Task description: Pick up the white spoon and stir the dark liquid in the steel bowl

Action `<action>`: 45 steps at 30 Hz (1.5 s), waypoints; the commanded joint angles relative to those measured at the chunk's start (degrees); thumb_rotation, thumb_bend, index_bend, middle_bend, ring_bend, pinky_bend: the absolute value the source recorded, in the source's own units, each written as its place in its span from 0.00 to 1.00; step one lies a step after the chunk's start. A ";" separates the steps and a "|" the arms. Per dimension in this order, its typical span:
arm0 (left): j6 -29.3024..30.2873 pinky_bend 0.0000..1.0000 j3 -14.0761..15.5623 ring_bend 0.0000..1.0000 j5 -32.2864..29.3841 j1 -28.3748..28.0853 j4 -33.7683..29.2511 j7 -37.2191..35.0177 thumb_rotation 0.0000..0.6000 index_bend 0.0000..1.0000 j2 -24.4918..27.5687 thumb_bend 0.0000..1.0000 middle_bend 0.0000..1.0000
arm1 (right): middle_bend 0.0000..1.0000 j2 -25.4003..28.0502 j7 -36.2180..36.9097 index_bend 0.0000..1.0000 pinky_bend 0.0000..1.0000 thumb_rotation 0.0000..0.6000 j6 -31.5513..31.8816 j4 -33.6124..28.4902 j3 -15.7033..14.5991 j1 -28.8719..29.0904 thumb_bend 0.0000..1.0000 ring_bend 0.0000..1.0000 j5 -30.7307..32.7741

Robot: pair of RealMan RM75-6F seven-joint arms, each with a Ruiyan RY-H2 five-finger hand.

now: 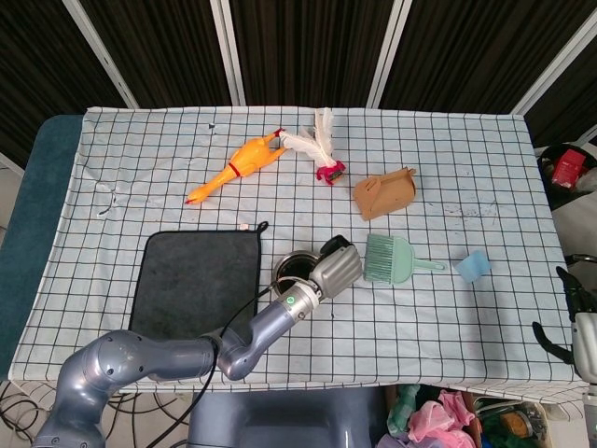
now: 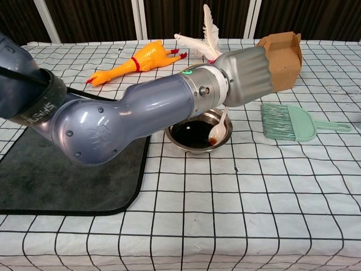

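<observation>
Dark panelled backdrop; surface (image 1: 485, 168) under a black-gridded white cloth. Small round steel bowl (image 2: 225, 133) of dark liquid (image 2: 190, 134) sits near the middle of the surface, just right of a dark grey mat (image 1: 196, 280). Left robot hand (image 2: 245, 76) is closed around the upper handle of the white plastic spoon (image 2: 216, 131), whose bowl end dips at the liquid's right rim. Spoon looks light, stiff and smooth, likely to twist; a high handle grip suits stirring. Light bowl may slide. Right robot hand (image 1: 576, 329), at the surface's right edge: state unclear.
</observation>
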 commanded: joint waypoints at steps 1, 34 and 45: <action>-0.17 0.87 1.47 0.89 0.31 0.83 -4.47 0.24 1.00 0.68 3.04 0.46 0.91 | 0.11 -0.09 -0.24 0.00 0.37 1.00 -0.04 -0.07 -0.09 0.06 0.25 0.25 -0.14; -0.39 0.87 2.96 0.88 -4.72 0.99 -0.90 0.47 1.00 0.68 5.07 0.47 0.91 | 0.11 -0.48 -0.76 0.00 0.37 1.00 -0.32 0.07 -0.05 0.19 0.25 0.25 0.19; -1.17 0.89 1.58 0.89 -3.12 -0.80 3.80 -1.92 1.00 0.69 1.05 0.47 0.92 | 0.11 -0.58 -0.36 0.00 0.37 1.00 -0.67 0.40 -0.02 0.21 0.25 0.25 0.52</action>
